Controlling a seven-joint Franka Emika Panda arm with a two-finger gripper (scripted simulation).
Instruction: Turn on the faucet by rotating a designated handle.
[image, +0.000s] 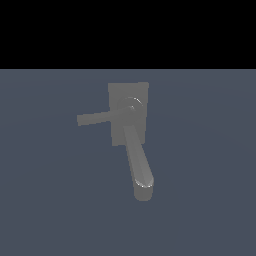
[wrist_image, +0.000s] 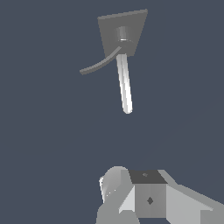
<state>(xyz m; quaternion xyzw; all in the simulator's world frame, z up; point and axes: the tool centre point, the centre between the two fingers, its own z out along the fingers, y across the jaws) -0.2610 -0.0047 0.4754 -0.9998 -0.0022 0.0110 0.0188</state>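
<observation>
The faucet is a dull grey fixture with a square block base and a round hub. Its thick round-ended spout reaches toward the camera. The handle, a thin flat bar, juts from the hub toward the exterior view's left. In the wrist view the faucet lies well ahead, with its spout and its handle both showing. My gripper appears only as pale blocks at the picture's edge, far from the handle and touching nothing. No arm shows in the exterior view.
A flat blue-grey floor surrounds the faucet on all sides. A black band fills the exterior view above the floor.
</observation>
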